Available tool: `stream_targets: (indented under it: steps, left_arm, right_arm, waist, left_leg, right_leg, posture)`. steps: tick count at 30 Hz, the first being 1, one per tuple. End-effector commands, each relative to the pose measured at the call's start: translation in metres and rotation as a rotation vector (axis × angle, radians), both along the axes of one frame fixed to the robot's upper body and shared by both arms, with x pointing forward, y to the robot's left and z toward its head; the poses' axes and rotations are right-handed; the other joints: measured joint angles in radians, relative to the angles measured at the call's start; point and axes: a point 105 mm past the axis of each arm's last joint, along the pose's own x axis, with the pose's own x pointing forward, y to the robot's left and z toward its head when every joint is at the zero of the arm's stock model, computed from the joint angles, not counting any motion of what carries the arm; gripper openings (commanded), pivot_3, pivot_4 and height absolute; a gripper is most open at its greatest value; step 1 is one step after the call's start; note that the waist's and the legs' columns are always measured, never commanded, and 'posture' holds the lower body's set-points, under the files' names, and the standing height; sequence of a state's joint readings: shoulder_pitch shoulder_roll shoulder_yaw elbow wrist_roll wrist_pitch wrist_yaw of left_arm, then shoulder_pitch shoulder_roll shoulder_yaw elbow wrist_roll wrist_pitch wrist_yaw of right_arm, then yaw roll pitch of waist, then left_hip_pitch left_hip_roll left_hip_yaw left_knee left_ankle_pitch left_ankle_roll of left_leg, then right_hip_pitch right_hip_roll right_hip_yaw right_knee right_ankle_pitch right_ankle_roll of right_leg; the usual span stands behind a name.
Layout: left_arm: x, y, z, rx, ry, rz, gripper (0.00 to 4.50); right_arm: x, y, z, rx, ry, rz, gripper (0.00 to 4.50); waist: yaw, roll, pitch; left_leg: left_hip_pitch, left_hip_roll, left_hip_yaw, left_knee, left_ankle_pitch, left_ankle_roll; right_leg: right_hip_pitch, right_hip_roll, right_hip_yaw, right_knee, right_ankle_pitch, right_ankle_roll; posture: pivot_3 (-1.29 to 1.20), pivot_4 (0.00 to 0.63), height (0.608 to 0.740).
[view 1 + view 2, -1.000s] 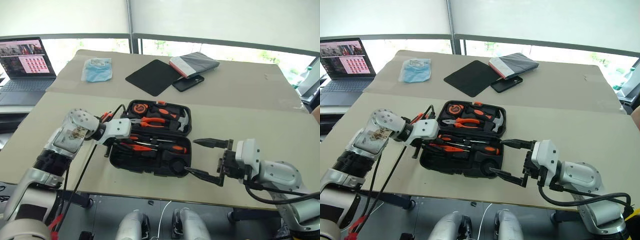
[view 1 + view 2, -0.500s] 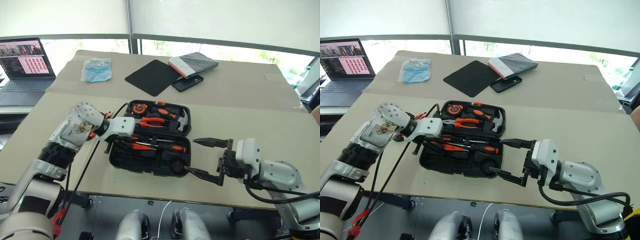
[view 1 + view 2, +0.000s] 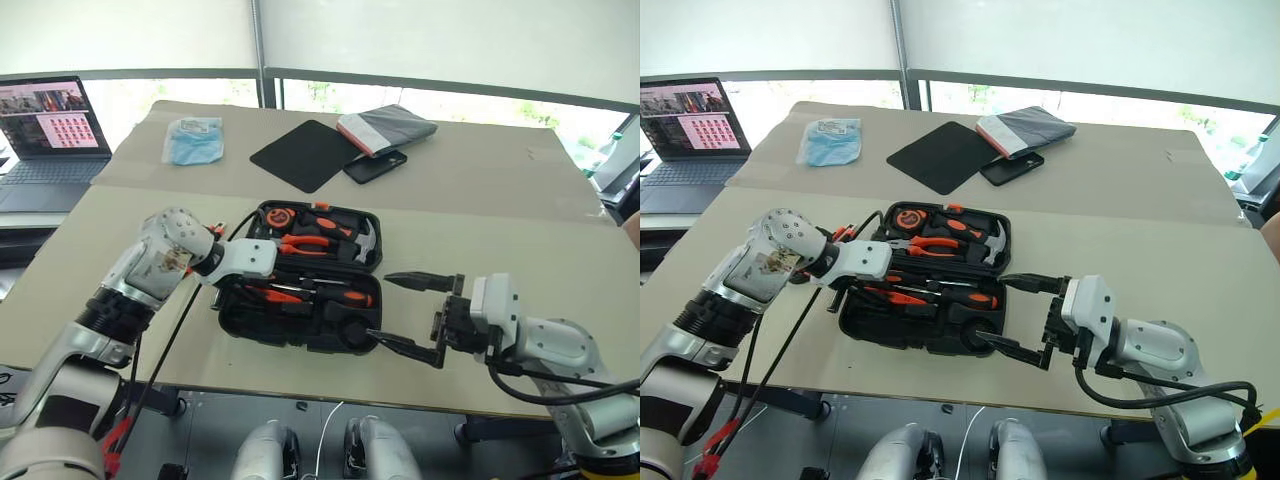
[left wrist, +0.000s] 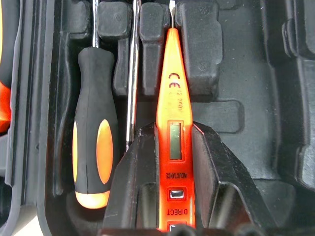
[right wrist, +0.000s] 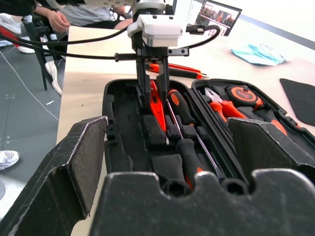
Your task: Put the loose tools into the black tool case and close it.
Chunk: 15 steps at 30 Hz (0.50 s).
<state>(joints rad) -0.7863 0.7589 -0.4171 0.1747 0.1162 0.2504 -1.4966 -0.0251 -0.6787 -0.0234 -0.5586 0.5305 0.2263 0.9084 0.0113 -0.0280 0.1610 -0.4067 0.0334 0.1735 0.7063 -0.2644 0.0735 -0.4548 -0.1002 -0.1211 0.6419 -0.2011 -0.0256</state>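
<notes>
Your left gripper [image 4: 176, 196] is closed narrow on an orange tester screwdriver [image 4: 174, 123], holding it down inside the near half of the black tool case [image 3: 300, 325]. The case lies open at the table's [image 3: 480, 190] centre. Your right gripper [image 3: 400, 312] stands wide and holds nothing, at about 3 o'clock from the case, beside its right edge.
</notes>
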Motion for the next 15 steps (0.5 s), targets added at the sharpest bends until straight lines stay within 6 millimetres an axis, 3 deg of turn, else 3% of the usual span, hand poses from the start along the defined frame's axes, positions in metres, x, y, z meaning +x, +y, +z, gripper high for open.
stream_targets:
  steps: [1,2,3,5,10,15]
  left_arm:
    - [-0.002,-0.006,-0.008,-0.045,0.036,-0.008,0.48]
    - [-0.002,-0.009,-0.004,-0.081,0.031,-0.015,0.48]
    - [-0.001,-0.011,0.002,-0.123,0.022,-0.011,1.28]
    - [0.001,-0.01,0.013,-0.182,0.0,-0.006,1.71]
    - [0.002,-0.009,0.052,-0.392,-0.07,-0.042,3.57]
    - [0.0,0.002,0.055,-0.418,-0.091,-0.048,3.57]
  right_arm:
    - [0.0,0.004,0.007,0.01,-0.025,0.006,4.5]
    - [0.0,0.004,0.007,0.011,-0.024,0.008,4.5]
    - [0.0,0.005,0.006,0.013,-0.023,0.009,4.5]
    - [0.001,0.006,0.006,0.014,-0.019,0.012,4.5]
    - [0.001,0.006,0.005,0.016,-0.006,0.019,4.5]
    - [0.002,0.006,0.005,0.016,0.001,0.019,4.5]
  waist:
    - [0.0,0.0,0.0]
    - [0.0,0.001,0.0]
    - [0.001,0.001,0.0]
    - [0.003,0.001,0.0]
    - [0.001,0.001,0.0]
    - [0.001,0.001,0.0]
  left_leg:
    - [0.0,0.0,0.0,0.0,0.0,0.0]
    - [0.0,0.0,0.0,0.0,0.0,0.0]
    - [0.0,0.0,0.0,0.0,0.0,0.0]
    - [-0.001,0.0,0.0,0.001,-0.001,0.001]
    - [-0.006,0.0,-0.002,0.008,-0.002,0.002]
    - [-0.005,0.0,-0.002,0.008,-0.002,0.003]
  right_leg:
    - [0.0,0.0,0.0,0.0,0.0,0.0]
    - [0.0,0.0,0.0,0.0,0.0,0.0]
    - [0.0,0.0,0.0,0.0,0.0,0.0]
    - [0.0,-0.001,-0.001,0.0,0.0,0.0]
    - [-0.002,-0.001,-0.002,0.001,0.0,0.001]
    - [-0.001,-0.001,-0.002,0.002,0.0,0.001]
  posture:
    - [0.0,0.15,0.74]
    - [0.0,0.15,0.74]
    - [0.0,0.15,0.74]
    - [0.0,0.15,0.74]
    - [0.0,0.15,0.74]
    - [0.0,0.15,0.74]
